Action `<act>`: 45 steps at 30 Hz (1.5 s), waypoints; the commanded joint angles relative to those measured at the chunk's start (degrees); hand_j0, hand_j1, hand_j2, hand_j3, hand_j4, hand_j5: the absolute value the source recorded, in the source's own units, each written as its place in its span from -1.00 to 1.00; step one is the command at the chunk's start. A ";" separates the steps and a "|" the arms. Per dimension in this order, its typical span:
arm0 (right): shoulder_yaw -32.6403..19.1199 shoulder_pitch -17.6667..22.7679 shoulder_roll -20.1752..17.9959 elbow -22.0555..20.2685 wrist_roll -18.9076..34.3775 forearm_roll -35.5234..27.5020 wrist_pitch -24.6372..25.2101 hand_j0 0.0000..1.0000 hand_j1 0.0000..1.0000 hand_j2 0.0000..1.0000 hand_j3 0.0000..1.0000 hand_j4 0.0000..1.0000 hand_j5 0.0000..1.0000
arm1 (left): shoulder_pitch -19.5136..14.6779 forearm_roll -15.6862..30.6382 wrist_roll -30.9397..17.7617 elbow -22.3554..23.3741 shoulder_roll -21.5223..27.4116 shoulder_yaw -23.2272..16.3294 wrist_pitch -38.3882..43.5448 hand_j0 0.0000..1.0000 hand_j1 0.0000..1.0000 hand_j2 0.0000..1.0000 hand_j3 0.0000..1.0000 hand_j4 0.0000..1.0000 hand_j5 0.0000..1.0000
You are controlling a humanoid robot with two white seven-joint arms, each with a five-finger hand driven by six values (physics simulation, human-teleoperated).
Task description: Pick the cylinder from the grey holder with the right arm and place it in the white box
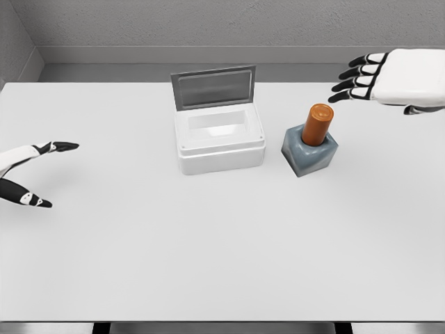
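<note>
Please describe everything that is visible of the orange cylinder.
The orange cylinder is smooth and matte-looking, with a flat, slightly lighter top. It stands upright, leaning a little, with its lower part sunk in the grey holder, right of the white box. Only the holder touches it; the right hand hovers open, up and to its right.

A broad white worktop (208,257) is seen filling most of the view. Behind it a grey textured wall (208,21) is shown, and a darker strip is visible beneath the front edge.
</note>
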 commanded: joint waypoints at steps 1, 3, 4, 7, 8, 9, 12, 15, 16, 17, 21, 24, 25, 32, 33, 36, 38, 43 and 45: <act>0.04 0.00 0.29 -0.23 -0.03 -0.09 0.14 1.00 1.00 1.00 1.00 1.00 1.00 | 0.00 0.88 0.01 0.88 0.50 0.05 0.13 1.00 1.00 1.00 1.00 1.00 1.00; -0.13 -0.18 0.29 -0.14 -0.03 -0.17 0.14 1.00 1.00 1.00 1.00 1.00 1.00 | 0.35 0.79 0.01 1.32 0.50 0.05 0.13 1.00 1.00 1.00 1.00 1.00 1.00; -0.13 -0.18 0.47 -0.14 -0.03 -0.26 0.14 1.00 1.00 1.00 1.00 1.00 1.00 | 0.35 0.88 0.01 1.41 0.50 0.05 0.13 1.00 1.00 1.00 1.00 1.00 1.00; 0.13 -0.35 3.01 0.38 -0.03 -0.35 0.14 1.00 1.00 1.00 1.00 1.00 1.00 | -0.44 1.58 0.01 1.05 -0.11 -0.04 0.13 1.00 1.00 1.00 1.00 1.00 1.00; 0.66 -0.44 4.07 0.74 -0.03 -0.26 0.14 1.00 1.00 1.00 1.00 1.00 1.00 | -0.97 1.58 0.01 1.05 -1.77 0.05 0.13 1.00 1.00 1.00 1.00 1.00 1.00; 1.01 -0.53 4.68 1.09 -0.03 -0.17 0.14 1.00 1.00 1.00 1.00 1.00 1.00 | -2.63 1.58 0.01 1.32 -3.80 0.05 0.13 1.00 1.00 1.00 1.00 1.00 1.00; 1.36 -0.70 5.13 1.62 -0.03 0.00 1.83 1.00 1.00 1.00 1.00 1.00 1.00 | -8.96 2.02 0.01 7.73 -12.85 0.76 0.13 1.00 1.00 1.00 1.00 1.00 1.00; 1.45 -1.23 5.83 1.79 -0.03 0.00 3.85 1.00 1.00 1.00 1.00 1.00 1.00 | -8.70 2.02 0.01 7.82 -14.96 2.95 0.13 1.00 1.00 1.00 1.00 1.00 1.00; 1.45 -1.23 6.27 2.67 -0.03 0.09 3.94 1.00 1.00 1.00 1.00 1.00 1.00 | -8.53 1.93 0.01 8.17 -15.58 3.13 0.13 1.00 1.00 1.00 1.00 1.00 1.00; 2.33 -1.23 6.97 3.90 -0.03 0.09 3.94 1.00 1.00 1.00 1.00 1.00 1.00 | -8.35 1.32 0.01 9.84 -17.16 3.13 0.13 1.00 1.00 1.00 1.00 1.00 1.00; 5.75 -2.20 8.73 5.39 -0.03 0.18 3.94 1.00 1.00 1.00 1.00 1.00 1.00 | -9.84 3.25 0.01 18.28 -20.85 3.39 0.13 1.00 1.00 1.00 1.00 1.00 1.00; 6.81 -2.20 9.52 5.92 -0.03 0.70 3.94 1.00 1.00 1.00 1.00 1.00 1.00 | -10.64 3.25 0.01 19.86 -20.85 3.48 0.13 1.00 1.00 1.00 1.00 1.00 1.00; 6.90 -2.20 10.14 6.62 -0.03 1.41 3.94 1.00 1.00 1.00 1.00 1.00 1.00 | -10.64 3.17 0.01 19.95 -20.94 3.48 0.13 1.00 1.00 1.00 1.00 1.00 1.00; 9.01 -3.16 12.60 8.82 -0.03 1.58 3.94 1.00 1.00 1.00 1.00 1.00 1.00 | -12.22 2.20 0.01 23.20 -21.91 3.30 0.13 1.00 1.00 1.00 1.00 1.00 1.00; 9.71 -3.34 13.12 9.26 -0.03 1.58 3.94 1.00 1.00 1.00 1.00 1.00 1.00 | -12.48 2.20 0.01 23.20 -21.91 3.30 0.13 1.00 1.00 1.00 1.00 1.00 1.00; 10.59 -3.69 13.74 9.44 -0.03 1.58 3.94 1.00 1.00 1.00 1.00 1.00 1.00 | -12.75 2.20 0.01 23.64 -21.82 3.30 0.13 1.00 1.00 1.00 1.00 1.00 1.00; 11.20 -3.69 14.09 9.70 -0.03 1.58 3.94 1.00 1.00 1.00 1.00 1.00 1.00 | -12.83 2.20 0.01 23.64 -21.82 3.22 0.13 1.00 1.00 1.00 1.00 1.00 1.00; 11.56 -3.78 15.50 11.81 -0.03 1.58 3.85 1.00 1.00 1.00 1.00 1.00 1.00 | -13.36 2.02 0.01 23.64 -21.82 3.22 0.13 1.00 1.00 1.00 1.00 1.00 1.00; 11.91 -3.78 16.02 12.16 -0.03 1.67 3.94 1.00 1.00 1.00 1.00 1.00 1.00 | -13.36 2.02 0.01 23.73 -21.82 3.30 0.13 1.00 1.00 1.00 1.00 1.00 1.00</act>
